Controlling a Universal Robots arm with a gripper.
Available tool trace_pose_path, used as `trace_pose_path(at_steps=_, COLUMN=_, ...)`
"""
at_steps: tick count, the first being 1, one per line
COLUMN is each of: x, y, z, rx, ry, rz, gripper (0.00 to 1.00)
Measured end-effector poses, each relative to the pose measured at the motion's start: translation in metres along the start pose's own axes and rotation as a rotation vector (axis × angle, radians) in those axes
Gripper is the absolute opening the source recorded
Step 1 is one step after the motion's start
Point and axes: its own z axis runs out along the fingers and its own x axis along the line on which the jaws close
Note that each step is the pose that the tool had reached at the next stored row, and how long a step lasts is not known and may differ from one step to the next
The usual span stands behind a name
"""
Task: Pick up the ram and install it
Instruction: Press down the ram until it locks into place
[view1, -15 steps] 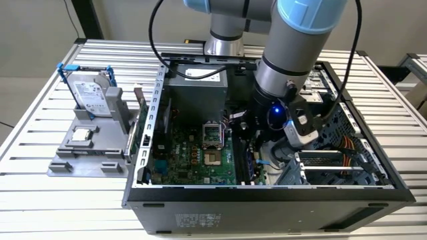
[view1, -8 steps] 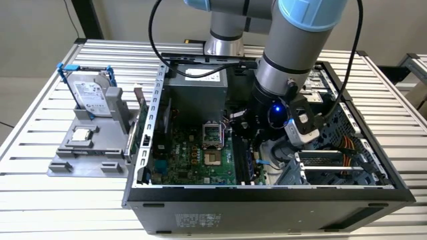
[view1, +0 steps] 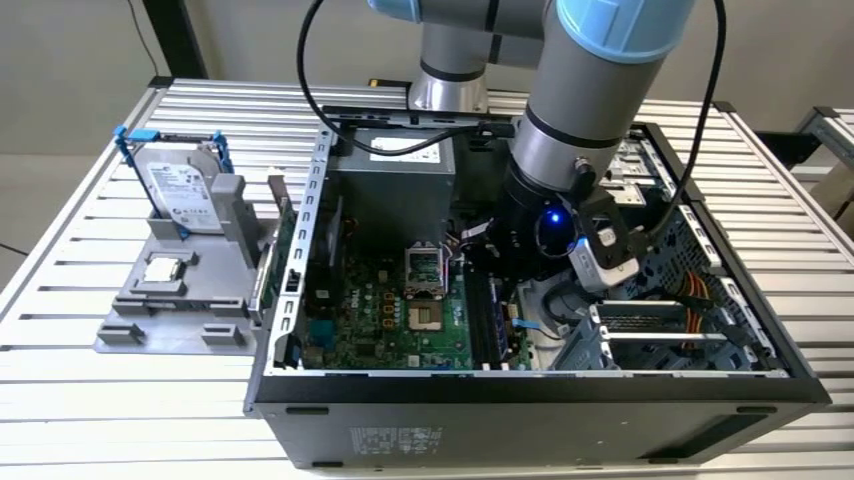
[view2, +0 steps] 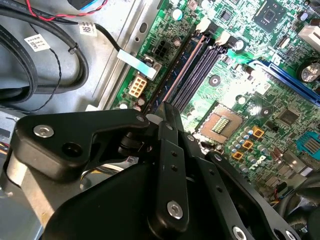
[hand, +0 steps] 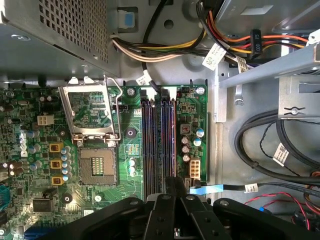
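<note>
Down inside the open PC case (view1: 534, 385), gripper (hand: 172, 187) hangs right over the motherboard's (view1: 380, 310) memory slots (hand: 159, 140), presumably lined up along them for seating. Fingers look nearly closed, with a thin dark edge between them that runs in line with one slot, likely the ram (view2: 192, 62), but can't confirm the grip. CPU socket (hand: 95, 165) sits open and empty beside the slots. Outside the case, grey holder (view1: 174, 300) carries a hard drive (view1: 174, 195) upright and a small silver chip (view1: 163, 268) flat
</note>
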Motion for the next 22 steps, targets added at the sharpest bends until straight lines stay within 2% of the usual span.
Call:
trace_pose_path(at_steps=11, x=0.0000, y=0.0000, z=0.0000, rx=-0.0002, ry=-0.0001, rz=-0.004, gripper=0.00)
trace_pose_path(at_steps=22, x=0.0000, y=0.0000, z=0.0000, rx=0.0028, ry=-0.0028, rz=-0.075, gripper=0.00)
